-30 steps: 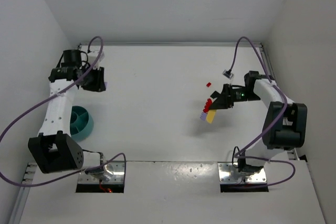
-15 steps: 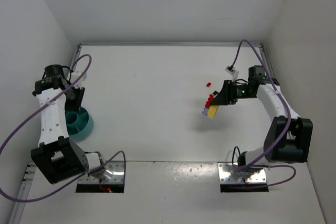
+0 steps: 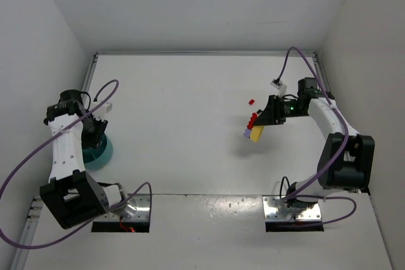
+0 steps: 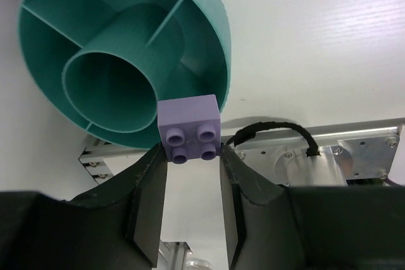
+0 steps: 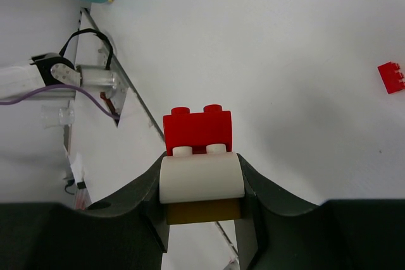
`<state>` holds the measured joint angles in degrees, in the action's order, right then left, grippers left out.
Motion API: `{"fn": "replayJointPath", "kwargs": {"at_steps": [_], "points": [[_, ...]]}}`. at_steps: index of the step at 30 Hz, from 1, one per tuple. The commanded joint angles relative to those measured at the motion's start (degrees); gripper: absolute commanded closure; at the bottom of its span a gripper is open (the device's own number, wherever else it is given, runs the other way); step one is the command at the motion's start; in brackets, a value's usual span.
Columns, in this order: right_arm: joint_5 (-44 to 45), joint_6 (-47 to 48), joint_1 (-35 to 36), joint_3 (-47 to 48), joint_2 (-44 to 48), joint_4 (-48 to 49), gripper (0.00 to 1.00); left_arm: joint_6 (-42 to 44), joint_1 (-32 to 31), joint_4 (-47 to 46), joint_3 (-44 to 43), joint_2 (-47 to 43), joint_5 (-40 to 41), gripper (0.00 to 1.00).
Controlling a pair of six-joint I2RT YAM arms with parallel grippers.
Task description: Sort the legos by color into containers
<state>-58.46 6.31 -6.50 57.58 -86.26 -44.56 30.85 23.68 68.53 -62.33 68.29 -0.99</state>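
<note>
White matte table (image 3: 190,93), smooth, walled on three sides. Round teal plastic bowl (image 3: 104,153), ribbed on its outer wall, with a central tube and thin radial walls dividing the ring into compartments, stands near the left edge of the table, towards the near edge. Left gripper (image 4: 190,156), black fingers, is clamped on a small lilac square plastic brick (image 4: 188,129) with four round studs on its glossy face, held just over the bowl's rim (image 4: 218,49); which compartment lies under it cannot be told. Right gripper (image 5: 202,184), in the right half of the table midway between far and near edges, grips a stacked cluster: a glossy red plastic brick (image 5: 197,132) outermost, a smooth white rounded piece (image 5: 201,178) between the fingers, a dull yellow block (image 5: 204,212) behind. Loose small red brick (image 3: 251,101) lies on the table just beyond that gripper, towards the far edge
</note>
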Motion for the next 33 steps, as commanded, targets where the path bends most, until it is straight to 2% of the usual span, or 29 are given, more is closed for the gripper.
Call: {"fn": "replayJointPath", "kwargs": {"at_steps": [1, 5, 12, 19, 26, 29, 33], "points": [[-0.6, -0.8, 0.4, 2.5, 0.1, 1.4, 0.98, 1.8, 0.6, 0.9, 1.4, -1.2, 0.3, 1.0], [-0.1, -0.8, 0.4, 2.5, -0.4, 1.4, 0.98, 2.4, 0.6, 0.9, 2.6, -1.2, 0.3, 1.0], [-0.1, -0.8, 0.4, 2.5, -0.4, 1.4, 0.98, 1.8, 0.6, 0.4, 2.6, -1.2, 0.3, 0.77], [-0.1, -0.8, 0.4, 2.5, -0.4, 1.4, 0.98, 0.7, 0.6, -0.2, 0.3, -0.7, 0.3, 0.61], [-0.1, -0.8, 0.4, 2.5, -0.4, 1.4, 0.98, -0.4, 0.6, -1.2, -1.0, -0.7, 0.8, 0.49], [-0.6, -0.2, 0.4, 2.5, -0.4, 1.4, 0.98, -0.4, 0.6, -1.7, -1.6, -0.7, 0.8, 0.46], [-0.6, -0.2, 0.4, 2.5, -0.4, 1.4, 0.98, -1.0, 0.6, -2.3, -3.8, -0.7, -0.5, 0.48]]}}
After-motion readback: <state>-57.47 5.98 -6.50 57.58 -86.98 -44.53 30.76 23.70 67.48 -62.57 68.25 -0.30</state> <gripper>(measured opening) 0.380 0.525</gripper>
